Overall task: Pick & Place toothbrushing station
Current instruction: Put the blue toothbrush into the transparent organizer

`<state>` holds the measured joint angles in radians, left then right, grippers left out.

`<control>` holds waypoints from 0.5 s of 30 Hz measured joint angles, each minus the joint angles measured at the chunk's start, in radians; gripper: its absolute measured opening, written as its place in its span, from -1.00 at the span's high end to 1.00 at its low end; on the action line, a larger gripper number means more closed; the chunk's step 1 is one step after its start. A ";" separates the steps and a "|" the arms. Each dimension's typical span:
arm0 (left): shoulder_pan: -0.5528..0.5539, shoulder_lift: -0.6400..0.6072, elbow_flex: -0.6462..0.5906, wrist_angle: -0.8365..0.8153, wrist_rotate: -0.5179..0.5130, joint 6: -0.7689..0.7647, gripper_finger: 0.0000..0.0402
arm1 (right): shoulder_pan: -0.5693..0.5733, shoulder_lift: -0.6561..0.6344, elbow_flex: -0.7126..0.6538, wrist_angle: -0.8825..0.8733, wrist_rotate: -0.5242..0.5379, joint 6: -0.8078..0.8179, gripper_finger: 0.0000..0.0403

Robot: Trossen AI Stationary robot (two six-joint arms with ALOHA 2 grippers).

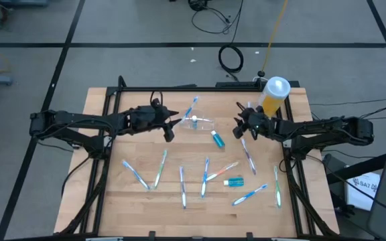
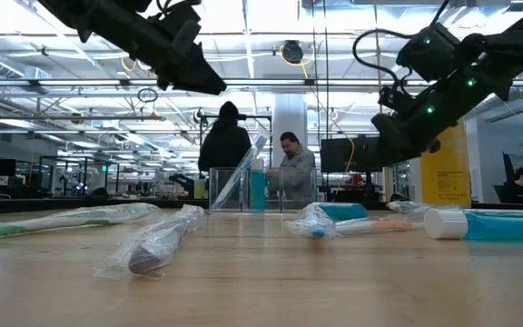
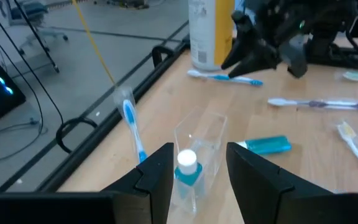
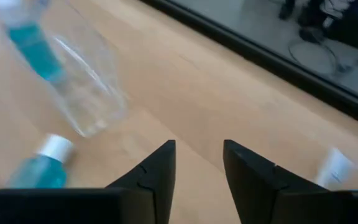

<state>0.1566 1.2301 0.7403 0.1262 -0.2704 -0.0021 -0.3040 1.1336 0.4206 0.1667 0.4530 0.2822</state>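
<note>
A small clear cup stands upright on its base at the far middle of the table. It holds a blue toothbrush, which leans out over the rim, and a teal toothpaste tube, cap up. A second tube lies beside the cup, and a third lies nearer the front. Several toothbrushes lie flat across the near half. My left gripper hangs open above and left of the cup. My right gripper hangs open to the cup's right, with nothing between its fingers.
A yellow bottle with a white cap stands at the far right corner, with a toothbrush lying at its foot. A black rail runs along the table's far edge. People stand in the room beyond the table.
</note>
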 joint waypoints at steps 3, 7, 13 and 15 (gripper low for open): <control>0.000 0.000 0.000 0.019 0.000 0.001 0.23 | -0.003 0.000 0.000 -0.079 0.077 0.046 0.31; 0.000 0.000 0.000 0.029 0.000 -0.003 0.23 | -0.005 0.000 0.000 -0.193 0.180 0.180 0.31; 0.000 0.000 0.000 0.034 0.000 -0.005 0.23 | -0.032 0.000 0.000 -0.303 0.200 0.332 0.33; 0.000 0.000 0.000 0.037 0.000 -0.006 0.23 | -0.042 0.000 0.000 -0.319 0.199 0.359 0.32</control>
<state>0.1566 1.2301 0.7403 0.1629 -0.2707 -0.0086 -0.3464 1.1336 0.4206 -0.1523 0.6522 0.6414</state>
